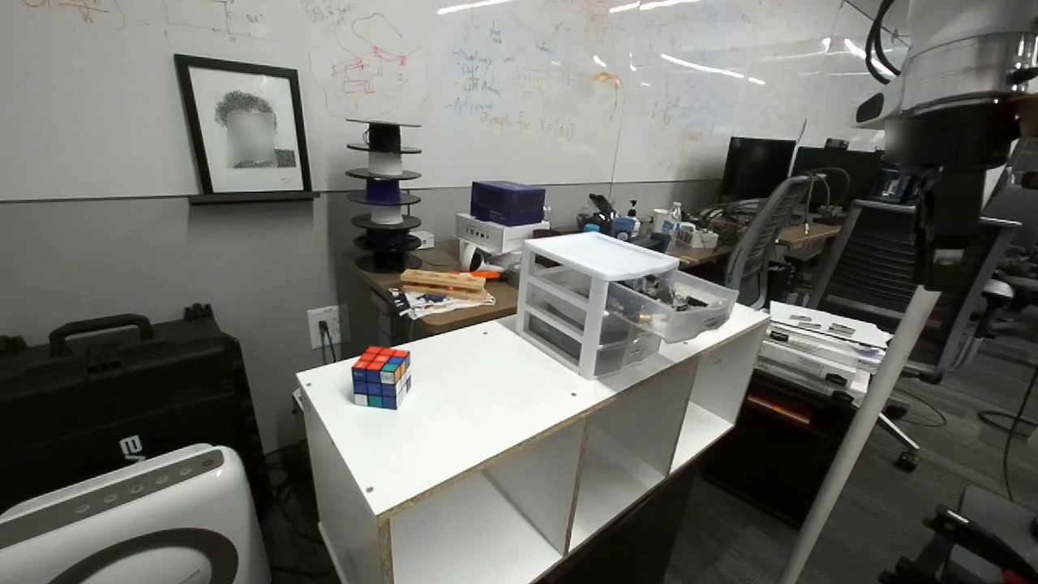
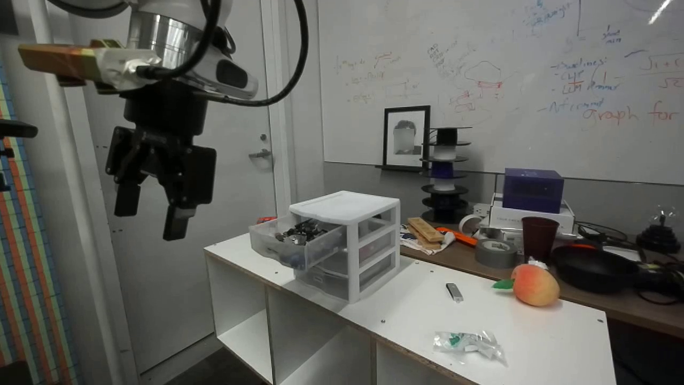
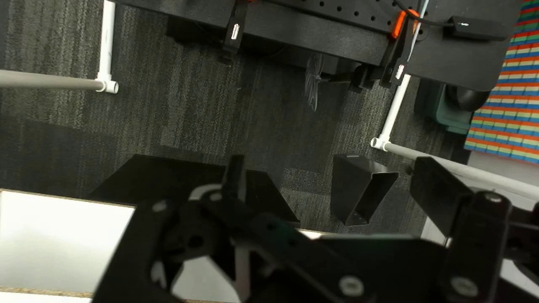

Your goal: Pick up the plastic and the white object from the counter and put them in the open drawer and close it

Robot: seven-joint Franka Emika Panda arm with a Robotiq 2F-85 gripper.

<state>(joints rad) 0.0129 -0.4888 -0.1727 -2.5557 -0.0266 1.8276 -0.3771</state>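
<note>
A clear plastic packet with green inside lies on the white counter, seen in an exterior view. A small grey-white stick, perhaps the white object, lies behind it. The drawer unit seems to hide both in the opposite exterior view. The clear top drawer of the white unit is pulled out and holds dark small parts; it also shows open here. My gripper is open and empty, high up and apart from the counter, on the drawer's open side; it also shows here. In the wrist view its fingers are spread above the floor.
A Rubik's cube stands at one counter end, a peach at the opposite end. The white drawer unit stands between them. A desk with tape, cup and pan runs behind. A white pole stands near the arm.
</note>
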